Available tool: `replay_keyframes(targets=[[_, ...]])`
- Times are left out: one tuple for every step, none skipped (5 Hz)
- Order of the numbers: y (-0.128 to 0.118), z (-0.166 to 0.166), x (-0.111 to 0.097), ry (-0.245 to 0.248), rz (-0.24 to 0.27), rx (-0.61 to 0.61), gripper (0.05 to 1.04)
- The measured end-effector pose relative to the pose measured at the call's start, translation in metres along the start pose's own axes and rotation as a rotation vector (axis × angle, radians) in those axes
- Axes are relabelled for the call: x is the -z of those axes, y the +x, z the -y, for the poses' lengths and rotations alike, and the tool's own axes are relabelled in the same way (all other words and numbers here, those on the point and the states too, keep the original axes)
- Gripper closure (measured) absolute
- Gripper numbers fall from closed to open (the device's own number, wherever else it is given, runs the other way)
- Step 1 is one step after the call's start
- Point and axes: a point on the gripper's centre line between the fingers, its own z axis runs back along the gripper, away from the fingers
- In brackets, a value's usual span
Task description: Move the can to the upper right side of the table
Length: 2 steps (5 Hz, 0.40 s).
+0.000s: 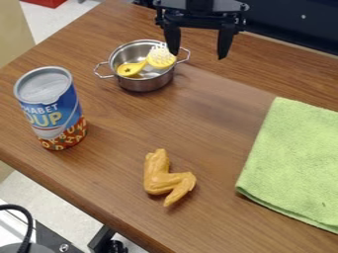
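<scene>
Camera view: looked down at a slant on a wood-grain desk [204, 113]. Found the soup can [56, 111] upright on the desk, left of the pot and nearer the camera, apart from the pot and well clear of the gripper [198, 54]. Saw the gripper to the right of the pot [144, 81], pointing down, fingers wide apart and nothing between them. Noticed one fingertip overlapping the pot's right rim from this angle; could not tell its height over the desk. Saw two looped handles on the steel pot and, inside, a yellow tool [160, 59] with white bristles. Made out an orange-brown chicken wing [160, 178] nearer the camera than the pot. Spotted a light green cloth [294, 160] lying flat, well to the right of the pot and also nearer the camera.
</scene>
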Motion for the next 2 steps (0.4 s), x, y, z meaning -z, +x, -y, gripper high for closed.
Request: replay_keyframes(targets=[[-0.005,0.000,0.009,0.010,-0.036,0.009,0.086],[-0.009,-0.011,0.007,0.002,-0.095,0.125,0.086]])
